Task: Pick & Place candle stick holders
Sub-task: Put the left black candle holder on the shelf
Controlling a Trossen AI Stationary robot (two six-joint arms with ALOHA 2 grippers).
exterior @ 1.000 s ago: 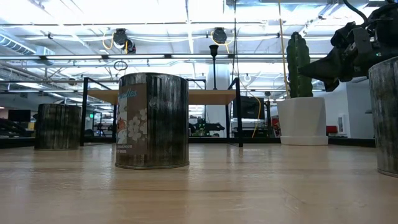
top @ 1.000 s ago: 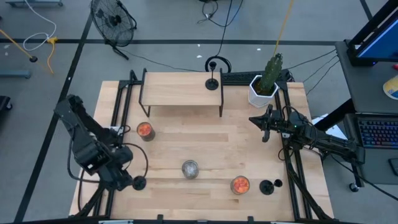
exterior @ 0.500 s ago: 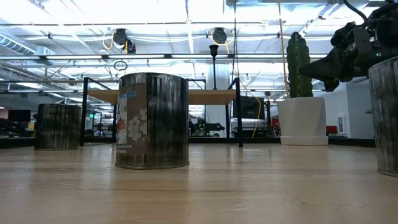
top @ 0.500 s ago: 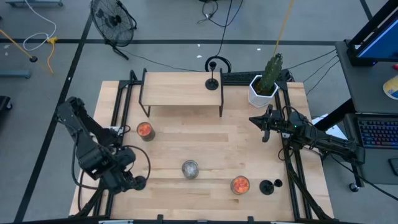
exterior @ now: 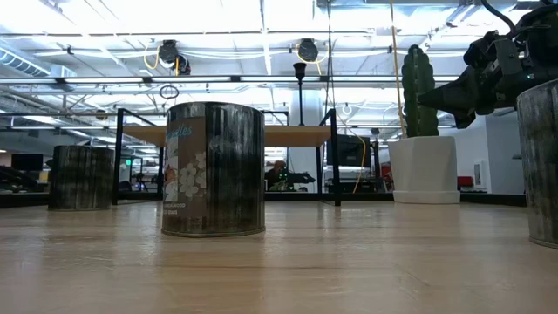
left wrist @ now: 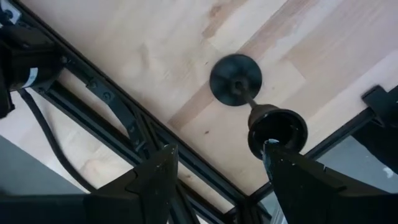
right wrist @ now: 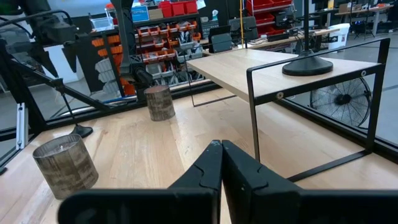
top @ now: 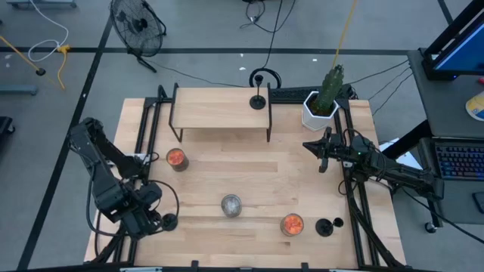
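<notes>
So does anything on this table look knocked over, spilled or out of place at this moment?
Nothing stands out. The candle stick holder on the shelf, the one at the front right and the one by the left gripper, near the table's front left edge, all stand upright. Jars and can look undisturbed.

In the high view the left gripper (top: 151, 224) covers part of a candle stick holder (top: 169, 221) at the table's (top: 249, 170) front-left corner, so only its base edge shows; whether the fingers touch it cannot be told there. In the left wrist view both fingers (left wrist: 155, 180) are cut off by the picture's edge. In the low view a jar (exterior: 542, 161) is cut by the frame, and the holder on the shelf (exterior: 299, 83) can be seen standing upright
</notes>
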